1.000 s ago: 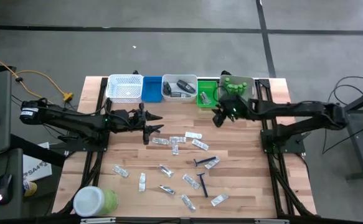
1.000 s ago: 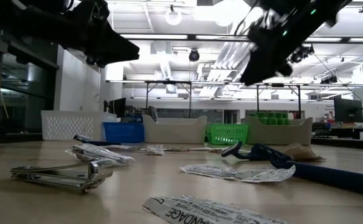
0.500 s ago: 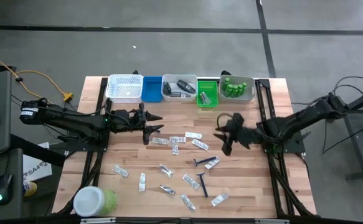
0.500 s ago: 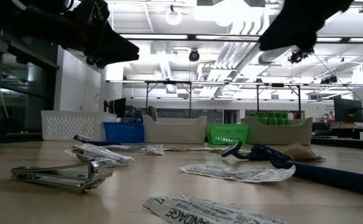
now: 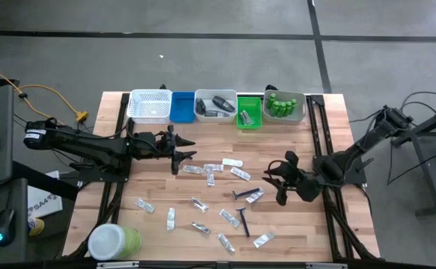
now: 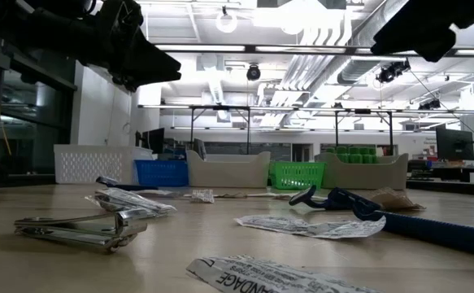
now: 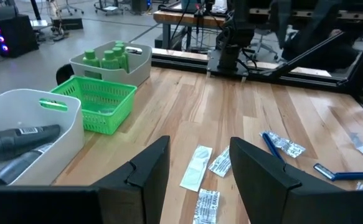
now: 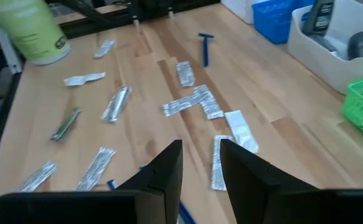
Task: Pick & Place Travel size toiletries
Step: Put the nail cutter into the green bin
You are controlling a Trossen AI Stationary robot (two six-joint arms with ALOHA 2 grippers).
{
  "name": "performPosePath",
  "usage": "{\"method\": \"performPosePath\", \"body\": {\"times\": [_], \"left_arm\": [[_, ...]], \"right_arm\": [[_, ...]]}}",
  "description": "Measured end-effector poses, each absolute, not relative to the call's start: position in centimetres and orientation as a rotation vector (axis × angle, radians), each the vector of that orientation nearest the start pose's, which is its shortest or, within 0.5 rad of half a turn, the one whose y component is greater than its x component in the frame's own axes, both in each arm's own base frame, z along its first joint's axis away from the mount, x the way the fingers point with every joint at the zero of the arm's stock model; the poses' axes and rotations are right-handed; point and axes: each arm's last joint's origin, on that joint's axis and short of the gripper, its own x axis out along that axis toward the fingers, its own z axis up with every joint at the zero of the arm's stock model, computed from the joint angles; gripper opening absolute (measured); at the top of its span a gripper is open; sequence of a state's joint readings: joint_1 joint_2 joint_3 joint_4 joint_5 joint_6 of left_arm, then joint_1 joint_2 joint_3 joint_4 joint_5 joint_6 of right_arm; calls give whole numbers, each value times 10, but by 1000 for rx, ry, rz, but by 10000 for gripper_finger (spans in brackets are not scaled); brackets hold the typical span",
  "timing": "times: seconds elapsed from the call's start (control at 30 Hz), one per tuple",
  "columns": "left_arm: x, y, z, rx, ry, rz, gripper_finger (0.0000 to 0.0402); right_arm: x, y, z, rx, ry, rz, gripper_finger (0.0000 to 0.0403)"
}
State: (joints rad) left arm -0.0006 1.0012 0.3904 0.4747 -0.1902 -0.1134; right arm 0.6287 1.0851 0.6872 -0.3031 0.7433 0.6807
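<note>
Silvery flat sachets point(image 5: 233, 171) lie scattered flat across the bench middle. Three blue razors point(image 5: 242, 220) rest among them, while small green bottles point(image 5: 280, 104) stand upright at the far edge.

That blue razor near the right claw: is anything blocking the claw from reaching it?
Nothing visible does. The right gripper hangs above the bare table, empty, beside the blue razor. A sachet lies right against the razor's end nearest the gripper, so it might get nudged or caught in a grab.
</note>
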Motion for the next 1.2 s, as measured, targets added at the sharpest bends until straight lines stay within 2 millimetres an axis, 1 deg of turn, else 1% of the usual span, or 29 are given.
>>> {"method": "performPosePath", "body": {"times": [0.17,0.27,0.37,0.5,0.6,0.7,0.83,0.93,1.07,1.2], "left_arm": [[208,5,220,-116,139,199,166],[208,5,219,-129,151,201,166],[207,5,217,-147,172,205,166],[207,5,214,-166,235,213,166],[209,5,219,-179,327,225,166],[210,2,227,-179,438,216,166],[209,-11,237,-141,532,154,166],[205,-24,238,-88,600,74,166],[205,-46,233,-54,640,-89,166],[208,-65,222,23,685,-179,166]], "right_arm": [[180,117,239,203,472,-255,100],[177,117,234,192,460,-277,100],[173,116,223,202,461,-305,100],[168,115,205,241,470,-300,100],[163,117,194,265,453,-276,100],[160,118,186,291,431,-252,100],[158,118,182,297,425,-241,100],[159,118,182,295,420,-238,100],[159,118,182,292,420,-237,100],[159,118,182,287,421,-236,100]]}}
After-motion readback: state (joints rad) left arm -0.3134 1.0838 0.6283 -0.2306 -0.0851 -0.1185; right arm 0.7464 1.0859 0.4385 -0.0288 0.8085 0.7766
